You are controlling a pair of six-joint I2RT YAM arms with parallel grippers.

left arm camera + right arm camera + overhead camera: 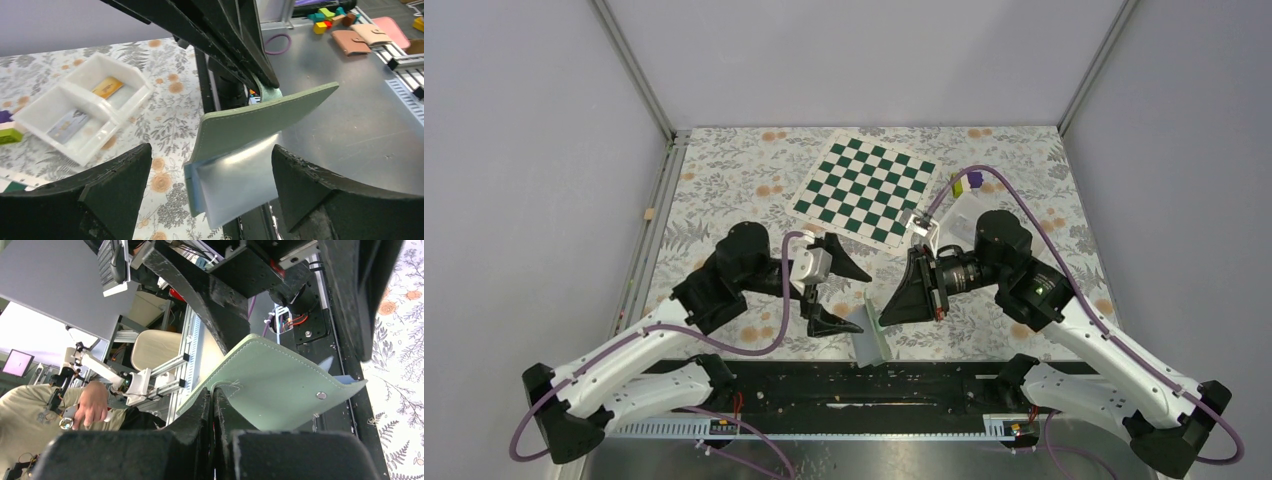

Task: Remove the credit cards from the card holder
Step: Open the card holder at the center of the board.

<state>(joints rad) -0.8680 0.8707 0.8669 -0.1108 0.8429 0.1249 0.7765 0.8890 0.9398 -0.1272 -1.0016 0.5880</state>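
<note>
The card holder (250, 125) — sage-green outside (pale blue within); mat (864, 190) chequered green-and-white; tablecloth (724, 180) grey-leaved, orange-flowered.

**Desk:** Where does everything sit?

**Operator:** At my worktop's (724, 170) near edge, the card holder (871, 342) hangs between my two arms. The left gripper (864, 302) is just left of it, fingers spread and apart from it. The right gripper (886, 316) is on its right, fingers closed on its strap.

**Desk:** And farther back?

**Operator:** The mat (864, 190) lies at centre rear. The tray (125, 75) is to its right, behind my right wrist. Two credit cards (108, 87) lie in the tray, one per compartment. The block (964, 183) is just beyond it.
</note>
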